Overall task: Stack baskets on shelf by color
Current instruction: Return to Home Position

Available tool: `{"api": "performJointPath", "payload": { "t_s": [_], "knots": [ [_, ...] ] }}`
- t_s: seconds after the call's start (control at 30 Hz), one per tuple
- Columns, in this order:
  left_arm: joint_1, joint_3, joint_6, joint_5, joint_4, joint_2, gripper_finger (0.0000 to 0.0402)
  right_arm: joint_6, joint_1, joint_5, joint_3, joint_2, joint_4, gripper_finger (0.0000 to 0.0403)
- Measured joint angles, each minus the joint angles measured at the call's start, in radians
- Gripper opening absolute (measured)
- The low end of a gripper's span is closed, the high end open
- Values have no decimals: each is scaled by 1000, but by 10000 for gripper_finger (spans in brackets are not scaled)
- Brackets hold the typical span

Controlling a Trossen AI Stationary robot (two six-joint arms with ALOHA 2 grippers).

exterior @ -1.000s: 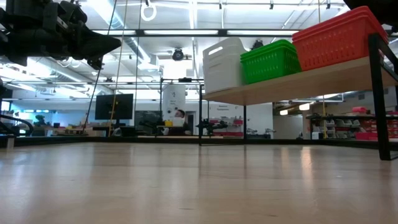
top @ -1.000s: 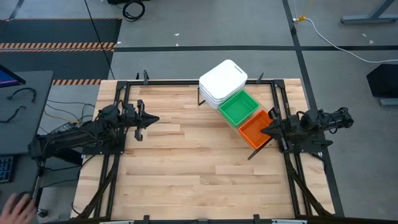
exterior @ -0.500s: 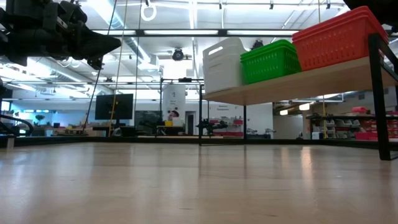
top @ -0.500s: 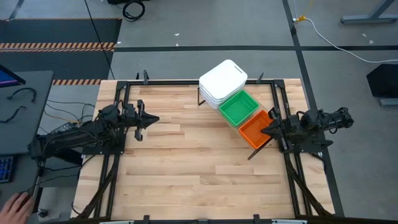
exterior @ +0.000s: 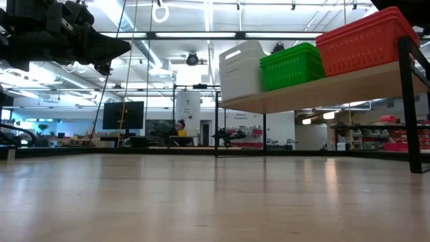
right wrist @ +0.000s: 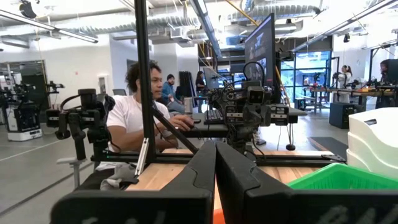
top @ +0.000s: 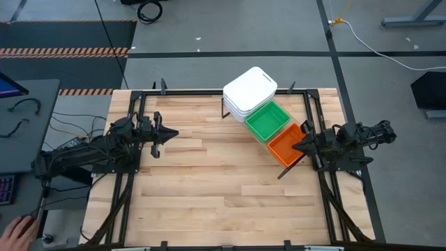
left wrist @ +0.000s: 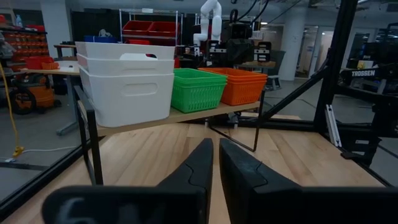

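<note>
The left gripper [top: 171, 134] hangs over the left side of the table [top: 209, 195], well apart from the shelf [exterior: 322, 89]; its fingers [left wrist: 196, 167] are clenched together with only a thin slit between them, grasping nothing; the slanted shelf stands at the table's far right part, carrying three stacks in a row, sorted by colour; the white baskets [top: 249, 89] sit at the far end, the green baskets [top: 267, 120] just beside them in the middle, the orange baskets [top: 284, 145] at the near end; the right gripper [top: 297, 146] points at the orange stack's edge, and contact cannot be told; its fingers [right wrist: 202, 171] are pressed together, empty.
</note>
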Motion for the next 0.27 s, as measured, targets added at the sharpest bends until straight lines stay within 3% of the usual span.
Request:
{"api": "performJointPath", "payload": {
  "t_s": [0.27],
  "knots": [
    [0, 0, 0, 0, 0, 0, 24, 0, 0, 0, 0, 0, 0, 18]
  ]
}}
